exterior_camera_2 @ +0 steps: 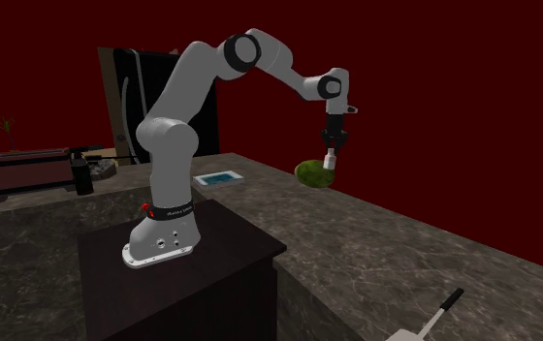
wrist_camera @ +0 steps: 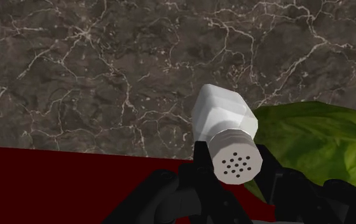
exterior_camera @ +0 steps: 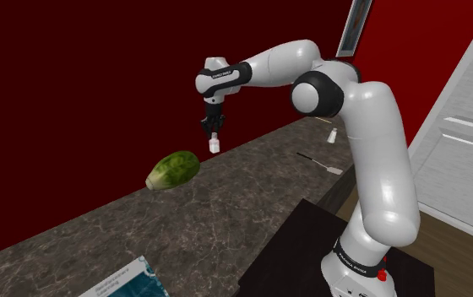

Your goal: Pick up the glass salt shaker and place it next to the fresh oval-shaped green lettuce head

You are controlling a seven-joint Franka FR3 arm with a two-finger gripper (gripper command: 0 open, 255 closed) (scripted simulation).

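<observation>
Shaker (wrist_camera: 223, 121): clear glass body w/ a round perforated cap toward the tool. White contents show through the glass. It's clamped between the two black fingers of the tool (exterior_camera: 214, 132) and hangs in the air, off the bench (exterior_camera: 252, 198), body pointing down.

Shoulder view: it's over the dark marbled bench top, near the lettuce (exterior_camera: 172, 170), up & to that view's right of it, not touching. Wrist view: the leafy green lettuce shows just past the shaker, partly behind one finger. Lettuce lies on its side on the bench, nr the edge by the dark red wall (exterior_camera: 100, 84).

Arm (exterior_camera: 378, 143): rises from the stand (exterior_camera: 302, 245), elbow high, forearm stretched toward the shoulder view's left, wrist bent so the tool points abt straight down.

Also on the bench: a small white item (exterior_camera: 332, 134) & a utensil (exterior_camera: 319, 162) nr the arm's base, well apart from the lettuce. A blue-and-white flat item (exterior_camera: 121, 277) lies at the shoulder view's lower left.
</observation>
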